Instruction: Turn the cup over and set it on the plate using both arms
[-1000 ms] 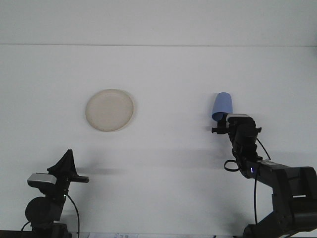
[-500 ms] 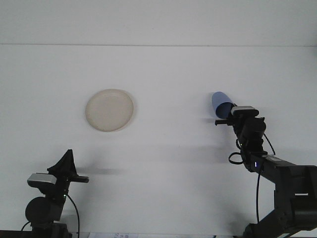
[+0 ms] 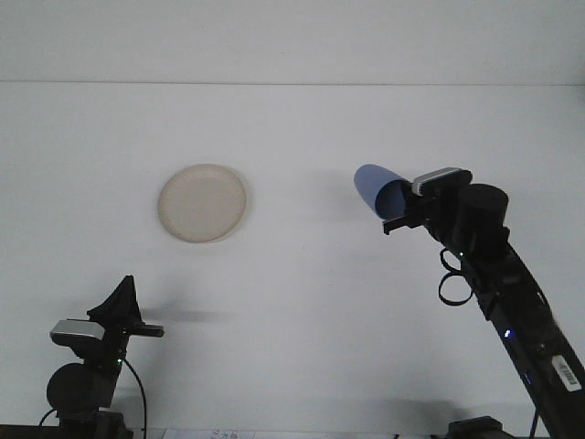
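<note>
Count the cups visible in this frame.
1. A blue cup is held tilted in the right end effector, right of the plate. Nothing on the table could hide another.

No legible text, brand or number found. A white sticker (image 3: 569, 372) on the right arm (image 3: 512, 302), at four o'clock in the frame, bears barcode-like marks too small to read.

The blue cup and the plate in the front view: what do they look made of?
The blue cup looks like plastic: one even colour, smooth matte wall, though paper cannot be excluded. The plate looks like paper or pale plastic: cream, dull, thin raised rim, no gloss or pattern.
</note>
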`<state>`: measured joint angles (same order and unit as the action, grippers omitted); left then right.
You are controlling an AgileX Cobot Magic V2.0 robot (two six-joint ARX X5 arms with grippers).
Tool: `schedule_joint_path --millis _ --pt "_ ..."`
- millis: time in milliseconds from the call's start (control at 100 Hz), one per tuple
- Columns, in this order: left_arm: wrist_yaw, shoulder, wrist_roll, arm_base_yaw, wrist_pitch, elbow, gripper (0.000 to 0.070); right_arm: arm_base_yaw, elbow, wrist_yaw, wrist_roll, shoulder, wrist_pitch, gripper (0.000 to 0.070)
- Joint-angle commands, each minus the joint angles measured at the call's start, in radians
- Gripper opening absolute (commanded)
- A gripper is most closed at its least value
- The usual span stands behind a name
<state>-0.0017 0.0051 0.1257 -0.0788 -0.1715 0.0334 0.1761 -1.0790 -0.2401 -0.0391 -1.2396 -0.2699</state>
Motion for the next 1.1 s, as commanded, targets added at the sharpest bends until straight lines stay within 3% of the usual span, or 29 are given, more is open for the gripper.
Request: schedule_joint_path --millis 0,170,370,720,1090 --pt "-0.002 -0.002 0.003 0.000 -0.010 -0.019 0.0012 0.042 -0.131 -0.005 -0.051 -0.019 -0.281 0.0000" --pt "-0.002 -0.002 0.003 0.000 -0.010 -0.019 0.0012 0.192 -0.365 0.019 -0.086 -0.077 -0.624 0.0000" --pt "-0.002 -0.002 0.003 0.000 -0.010 -0.019 0.0012 0.355 -0.449 0.115 -0.090 -0.182 -0.822 0.0000" --pt "-0.002 -0.002 0.003 0.000 -0.010 -0.019 0.0012 0.508 -0.449 0.140 -0.089 -0.386 -0.913 0.0000" --pt "-0.002 -0.002 0.003 0.000 -0.010 -0.019 0.0012 0.537 -0.449 0.139 -0.089 -0.513 -0.911 0.0000"
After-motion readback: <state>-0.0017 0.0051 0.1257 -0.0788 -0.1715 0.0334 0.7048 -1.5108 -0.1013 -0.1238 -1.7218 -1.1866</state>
